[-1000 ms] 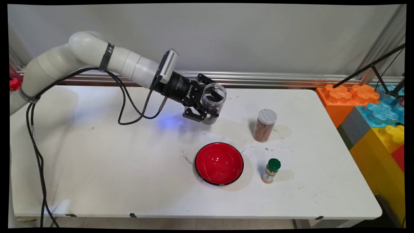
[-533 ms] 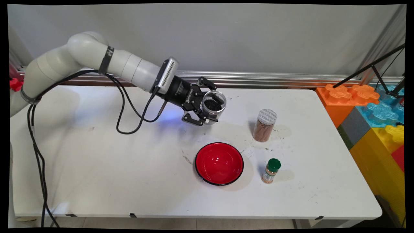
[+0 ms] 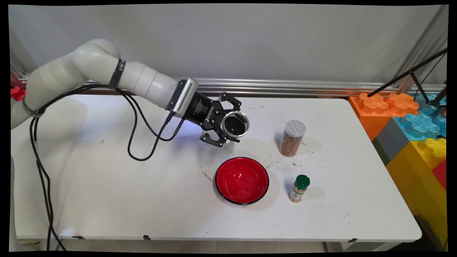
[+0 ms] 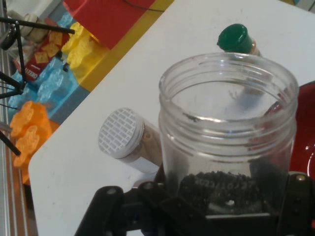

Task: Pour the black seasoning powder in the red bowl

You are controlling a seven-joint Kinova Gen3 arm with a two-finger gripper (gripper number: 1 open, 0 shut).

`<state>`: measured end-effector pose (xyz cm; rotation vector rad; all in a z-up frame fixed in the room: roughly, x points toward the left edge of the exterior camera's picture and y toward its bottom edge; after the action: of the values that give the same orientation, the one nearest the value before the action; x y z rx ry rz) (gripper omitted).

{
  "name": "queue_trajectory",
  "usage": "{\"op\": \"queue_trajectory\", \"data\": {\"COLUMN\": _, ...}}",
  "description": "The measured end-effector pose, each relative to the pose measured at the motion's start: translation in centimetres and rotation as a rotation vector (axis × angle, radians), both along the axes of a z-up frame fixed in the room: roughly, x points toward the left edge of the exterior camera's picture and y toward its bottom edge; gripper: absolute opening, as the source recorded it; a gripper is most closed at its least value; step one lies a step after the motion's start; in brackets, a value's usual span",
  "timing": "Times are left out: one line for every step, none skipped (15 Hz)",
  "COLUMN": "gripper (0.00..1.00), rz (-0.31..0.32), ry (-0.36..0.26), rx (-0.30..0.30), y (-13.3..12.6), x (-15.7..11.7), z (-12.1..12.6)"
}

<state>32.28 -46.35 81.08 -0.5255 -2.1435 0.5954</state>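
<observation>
My gripper [image 3: 228, 125] is shut on an open clear jar [image 3: 235, 124] with dark grains in its bottom. The jar is tilted, its mouth turned up toward the camera, held above the table behind the red bowl [image 3: 242, 180]. In the hand view the clear jar [image 4: 229, 132] fills the middle, with the dark grains [image 4: 216, 189] low between the fingers, and the red bowl [image 4: 305, 132] shows at the right edge. The bowl looks empty.
A tall jar of brown sticks with a white lid [image 3: 292, 138] stands right of the gripper. A small green-capped spice bottle [image 3: 299, 188] stands right of the bowl. Large coloured blocks [image 3: 410, 121] lie beyond the table's right edge [image 3: 392, 178].
The arm has moved down and slightly forward with the jar. The jar has tipped further, so its mouth now faces the camera.
</observation>
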Motion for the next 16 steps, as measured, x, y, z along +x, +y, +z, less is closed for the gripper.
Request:
{"op": "queue_trajectory", "data": {"gripper": 0.0, "rz": -0.004, "ry": -0.007, "rx": -0.014, "y": 0.1, "x": -0.1, "z": 0.0}}
{"op": "queue_trajectory", "data": {"gripper": 0.0, "rz": -0.007, "ry": -0.011, "rx": -0.025, "y": 0.2, "x": -0.2, "z": -0.1}}
{"op": "queue_trajectory", "data": {"gripper": 0.0, "rz": -0.012, "ry": -0.018, "rx": -0.042, "y": 0.3, "x": -0.3, "z": -0.1}}
{"op": "queue_trajectory", "data": {"gripper": 0.0, "rz": -0.016, "ry": -0.025, "rx": -0.057, "y": 0.4, "x": -0.4, "z": -0.1}}
{"op": "queue_trajectory", "data": {"gripper": 0.0, "rz": -0.02, "ry": -0.032, "rx": -0.073, "y": 0.4, "x": -0.5, "z": -0.2}}
{"op": "queue_trajectory", "data": {"gripper": 0.0, "rz": -0.023, "ry": -0.037, "rx": -0.087, "y": 0.5, "x": -0.6, "z": -0.2}}
{"op": "queue_trajectory", "data": {"gripper": 0.0, "rz": -0.026, "ry": -0.043, "rx": -0.104, "y": 0.5, "x": -0.6, "z": -0.2}}
{"op": "queue_trajectory", "data": {"gripper": 0.0, "rz": -0.028, "ry": -0.049, "rx": -0.121, "y": 0.6, "x": -0.7, "z": -0.3}}
{"op": "queue_trajectory", "data": {"gripper": 0.0, "rz": -0.03, "ry": -0.055, "rx": -0.135, "y": 0.6, "x": -0.8, "z": -0.3}}
{"op": "queue_trajectory", "data": {"gripper": 0.0, "rz": -0.032, "ry": -0.059, "rx": -0.148, "y": 0.6, "x": -0.8, "z": -0.3}}
{"op": "queue_trajectory", "data": {"gripper": 0.0, "rz": -0.034, "ry": -0.064, "rx": -0.16, "y": 0.5, "x": -0.9, "z": -0.3}}
{"op": "queue_trajectory", "data": {"gripper": 0.0, "rz": -0.036, "ry": -0.071, "rx": -0.177, "y": 0.5, "x": -1.0, "z": -0.4}}
{"op": "queue_trajectory", "data": {"gripper": 0.0, "rz": -0.038, "ry": -0.078, "rx": -0.193, "y": 0.5, "x": -1.1, "z": -0.4}}
{"op": "queue_trajectory", "data": {"gripper": 0.0, "rz": -0.04, "ry": -0.084, "rx": -0.205, "y": 0.5, "x": -1.2, "z": -0.5}}
{"op": "queue_trajectory", "data": {"gripper": 0.0, "rz": -0.04, "ry": -0.087, "rx": -0.213, "y": 0.4, "x": -1.3, "z": -0.5}}
{"op": "queue_trajectory", "data": {"gripper": 0.0, "rz": -0.042, "ry": -0.094, "rx": -0.224, "y": 0.4, "x": -1.4, "z": -0.6}}
